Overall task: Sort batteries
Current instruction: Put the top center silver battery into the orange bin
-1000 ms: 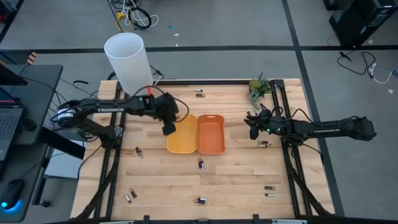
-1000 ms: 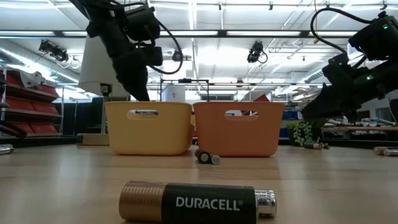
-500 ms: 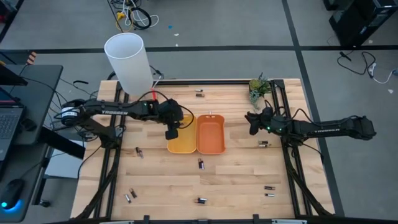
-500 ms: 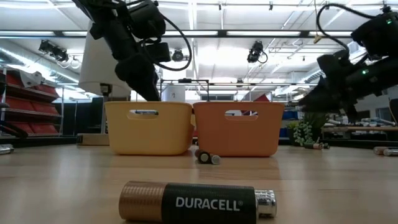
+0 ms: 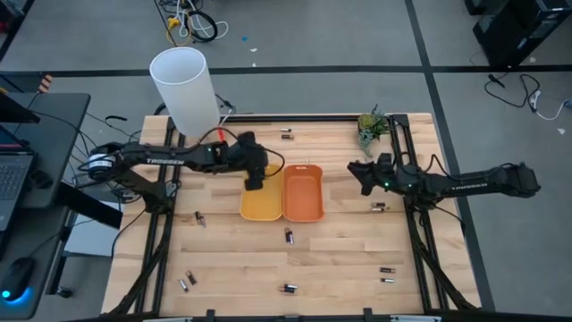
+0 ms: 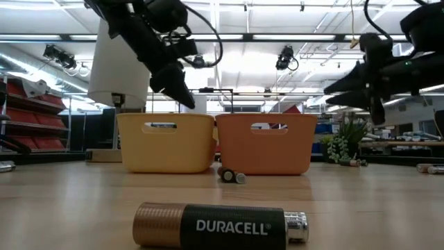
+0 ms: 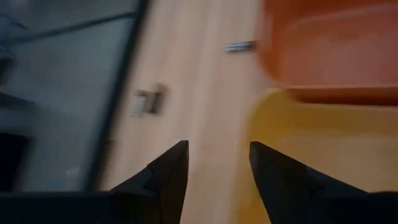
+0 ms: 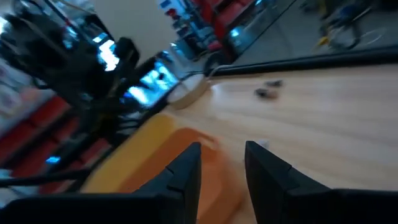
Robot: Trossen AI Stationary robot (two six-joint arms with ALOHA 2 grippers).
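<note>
A yellow tray [image 5: 260, 203] and an orange tray [image 5: 304, 193] stand side by side mid-table. Small batteries lie scattered on the wood: two near the far edge [image 5: 287, 134], two in front of the trays [image 5: 289, 235], two by the right arm [image 5: 379, 207], others near the front [image 5: 288, 288]. One battery lies close to the low camera [image 6: 218, 226]. My left gripper [image 5: 256, 178] hangs over the yellow tray's far left corner, open, nothing between its fingers [image 7: 217, 158]. My right gripper [image 5: 359, 173] floats right of the orange tray, pointing at it, open and holding nothing [image 8: 222, 163].
A tall white cylinder [image 5: 184, 89] stands at the far left corner, and a small plant [image 5: 371, 125] at the far right. More batteries lie at the left [image 5: 199, 218], front left [image 5: 187, 282] and front right [image 5: 387, 274]. Black frame rails run along both table sides.
My left gripper has swung over the yellow tray toward the table's right and far edge, rolling as it went. My right gripper has risen a little and tipped up to about level, facing the trays.
</note>
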